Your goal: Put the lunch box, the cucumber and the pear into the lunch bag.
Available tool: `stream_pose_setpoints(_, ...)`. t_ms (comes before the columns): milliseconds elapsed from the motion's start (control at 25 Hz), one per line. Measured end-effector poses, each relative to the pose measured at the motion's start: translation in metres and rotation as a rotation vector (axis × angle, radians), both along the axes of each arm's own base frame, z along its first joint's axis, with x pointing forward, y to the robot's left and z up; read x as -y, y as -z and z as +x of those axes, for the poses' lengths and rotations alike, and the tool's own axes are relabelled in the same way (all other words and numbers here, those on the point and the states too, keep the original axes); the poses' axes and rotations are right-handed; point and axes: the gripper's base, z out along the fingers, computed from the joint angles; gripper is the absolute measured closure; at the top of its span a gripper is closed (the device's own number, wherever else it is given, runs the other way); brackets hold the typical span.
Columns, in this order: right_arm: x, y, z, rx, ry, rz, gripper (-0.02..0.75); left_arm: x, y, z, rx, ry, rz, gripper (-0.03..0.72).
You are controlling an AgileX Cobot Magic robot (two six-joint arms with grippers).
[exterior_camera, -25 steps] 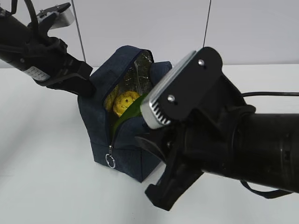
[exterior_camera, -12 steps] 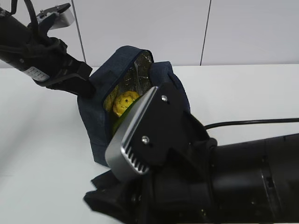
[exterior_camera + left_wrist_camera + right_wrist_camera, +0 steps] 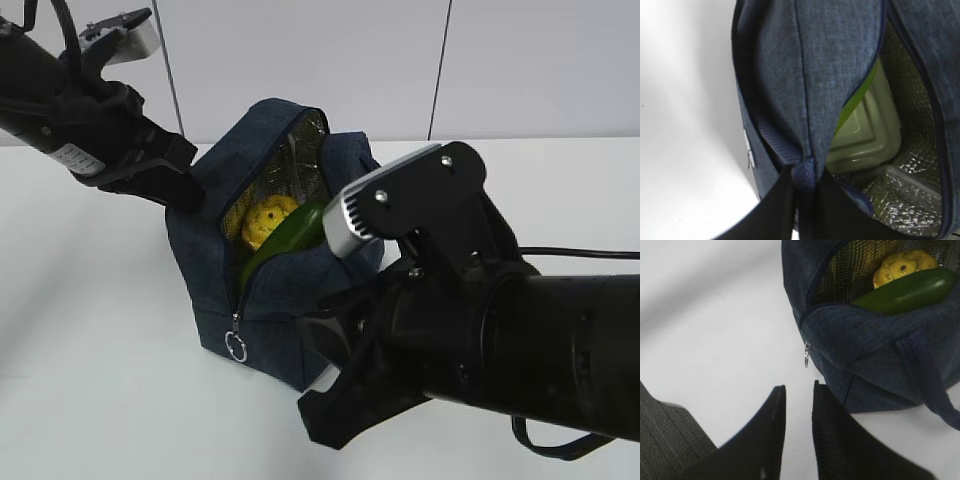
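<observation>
On the white table [image 3: 90, 330], mid-surface, the lunch bag [image 3: 285, 300] gapes, the left gripper [image 3: 802, 200] pinching its fabric. Inside, the cucumber [image 3: 907, 290] half-hides the pear [image 3: 902, 265]; the lunch box [image 3: 867, 130] shows partly. The right gripper [image 3: 797, 405] hangs slightly parted, empty.

Navy bag [image 3: 290, 310], yellow pear [image 3: 268, 220], grn cucumber [image 3: 285, 240]

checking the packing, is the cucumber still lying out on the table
No, the cucumber sits inside the lunch bag, beside the pear.
</observation>
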Motion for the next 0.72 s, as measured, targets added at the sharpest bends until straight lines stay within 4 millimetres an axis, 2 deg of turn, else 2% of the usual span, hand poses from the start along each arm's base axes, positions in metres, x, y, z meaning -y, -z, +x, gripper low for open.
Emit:
stream_pose_setpoints(280,-0.0072,-0.0015,-0.0082,0.009,-0.137,0.018,0.579,0.0,-0.0001,0.0001,0.001,0.001,0.0,0.669)
stream_pose_setpoints(560,-0.0069,-0.0017,-0.0075,-0.004,-0.118,0.029,0.579,0.0001,0.0,-0.0001,0.0,0.001,-0.001,0.669)
stream_pose_setpoints(720,-0.0024,-0.0003,-0.0026,0.088,-0.113,-0.066,0.601,0.0001,0.0001,-0.0004,-0.004,0.004,0.0,0.669)
